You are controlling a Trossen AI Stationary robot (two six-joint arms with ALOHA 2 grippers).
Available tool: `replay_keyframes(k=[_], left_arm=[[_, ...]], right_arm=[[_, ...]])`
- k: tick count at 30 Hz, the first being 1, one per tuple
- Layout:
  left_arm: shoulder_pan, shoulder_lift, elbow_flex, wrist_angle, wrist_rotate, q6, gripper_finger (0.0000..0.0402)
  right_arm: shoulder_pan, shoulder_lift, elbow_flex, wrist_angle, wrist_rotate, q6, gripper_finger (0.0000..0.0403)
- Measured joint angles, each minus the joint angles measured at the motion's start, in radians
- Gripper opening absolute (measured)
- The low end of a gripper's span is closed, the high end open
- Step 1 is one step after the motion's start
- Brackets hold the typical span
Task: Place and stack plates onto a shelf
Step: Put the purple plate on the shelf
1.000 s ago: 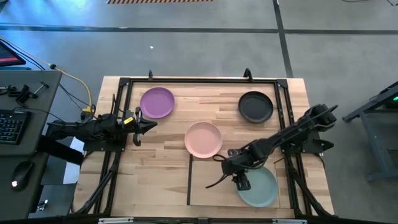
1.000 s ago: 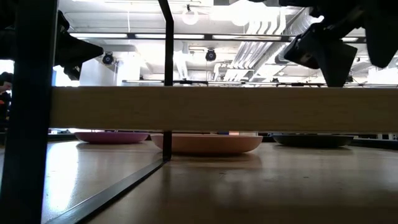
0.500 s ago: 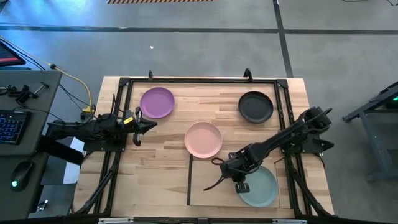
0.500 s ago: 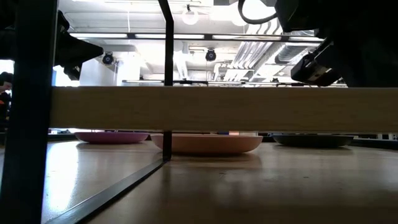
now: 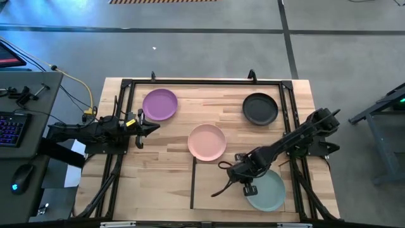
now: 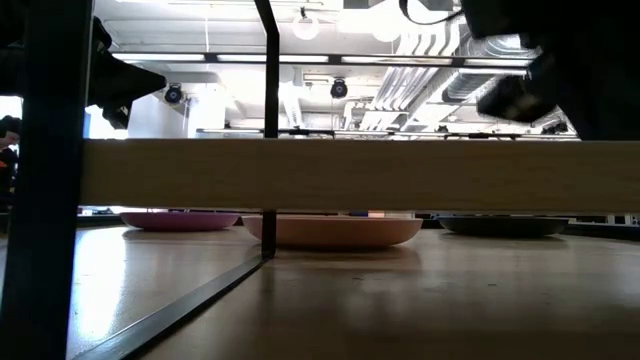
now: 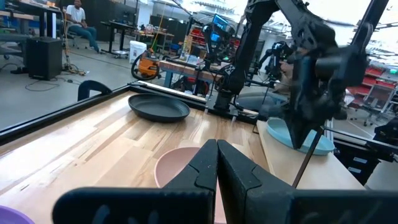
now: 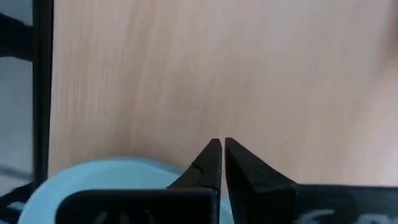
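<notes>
The pale blue-green plate (image 5: 268, 192) lies flat on the shelf (image 5: 212, 187), at its right end. My right gripper (image 5: 248, 188) points down at that plate's left rim, shut with nothing between its fingers. In the right wrist view its tips (image 8: 221, 144) stand over bare wood just past the plate's rim (image 8: 106, 180). The pink plate (image 5: 207, 142), purple plate (image 5: 159, 104) and black plate (image 5: 260, 109) rest flat on the tabletop. My left gripper (image 5: 150, 128) waits shut near the table's left edge, below the purple plate.
A dark metal frame (image 5: 202, 82) runs around the tabletop, with rails along both sides. In the low view the shelf's front edge (image 6: 350, 175) stands raised above the table, and a dark post (image 6: 268, 120) rises behind it. The shelf's left half is bare wood.
My right gripper has shifted slightly toward the table's right and near edges beside the pale blue-green plate. In the low view the arm's dark bulk has come lower and moved right. That plate has shifted slightly right; the other plates have not moved.
</notes>
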Motion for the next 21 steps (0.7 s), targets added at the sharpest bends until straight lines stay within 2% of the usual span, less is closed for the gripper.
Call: replay_keyframes(k=[4,9,13,18,21], left_arm=[[0.0,0.0,0.0,0.0,0.0,0.0,0.0],[0.0,0.0,0.0,0.0,0.0,0.0,0.0],[0.0,0.0,0.0,0.0,0.0,0.0,0.0],[0.0,0.0,0.0,0.0,0.0,0.0,0.0],[0.0,0.0,0.0,0.0,0.0,0.0,0.0]], right_arm=[[-0.054,-0.097,0.015,-0.101,0.159,-0.031,0.0001],[-0.163,-0.258,-0.037,-0.114,0.23,-0.009,0.0],[-0.227,-0.423,-0.184,0.03,0.277,0.085,0.0],[-0.245,-0.611,-0.399,0.296,0.323,0.2,0.0],[-0.245,-0.696,-0.498,0.436,0.387,0.239,0.0]])
